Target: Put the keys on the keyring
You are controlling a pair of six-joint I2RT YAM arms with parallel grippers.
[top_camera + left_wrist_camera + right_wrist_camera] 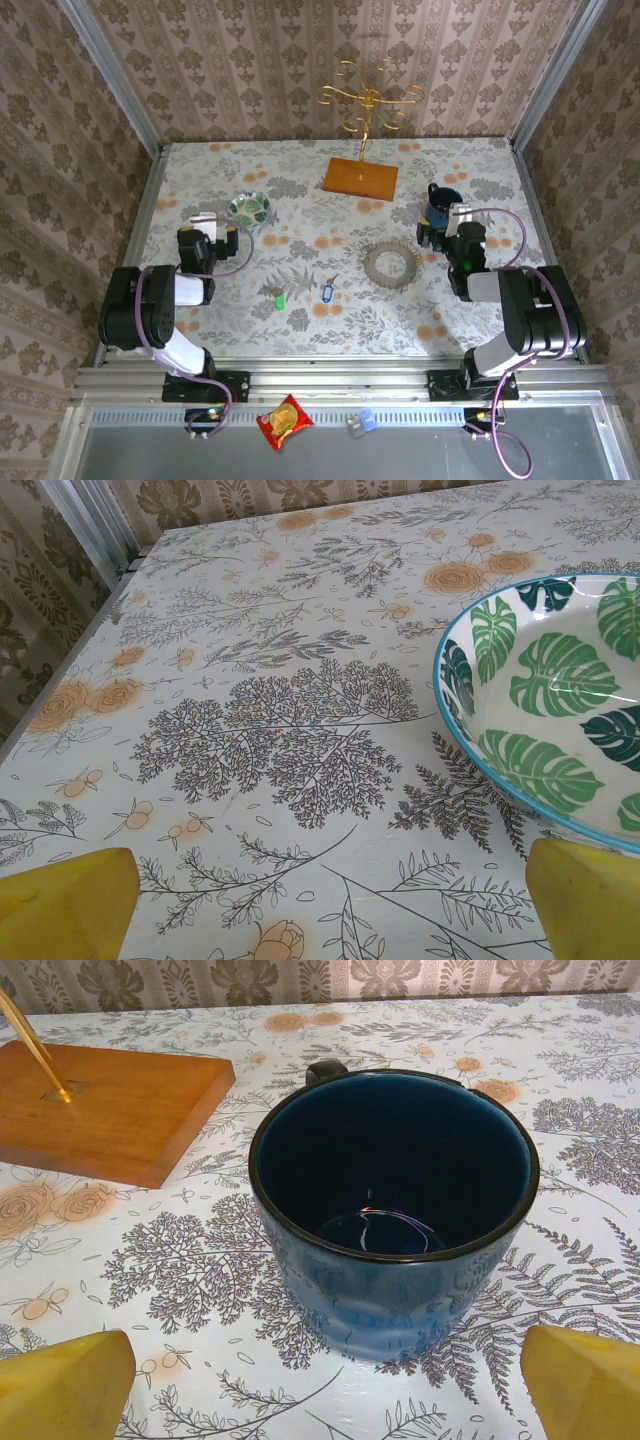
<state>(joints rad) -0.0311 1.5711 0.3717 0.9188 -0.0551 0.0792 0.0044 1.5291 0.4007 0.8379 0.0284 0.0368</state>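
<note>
right of centre on the table: keyring, flat, touching nothing. left of it and well apart: blue key, then green key further left, both loose on the table, neither on the keyring. left gripper low over the table, jaws spread wide, holding nothing, just short of the bowl; in the left wrist view, yellow fingertips at both lower corners, bowl rim ahead to the right. right gripper likewise wide apart and bare, just before the upright mug. beyond the mug, to its left: wooden base of a gold stand. on the front rail: a red packet.
</note>
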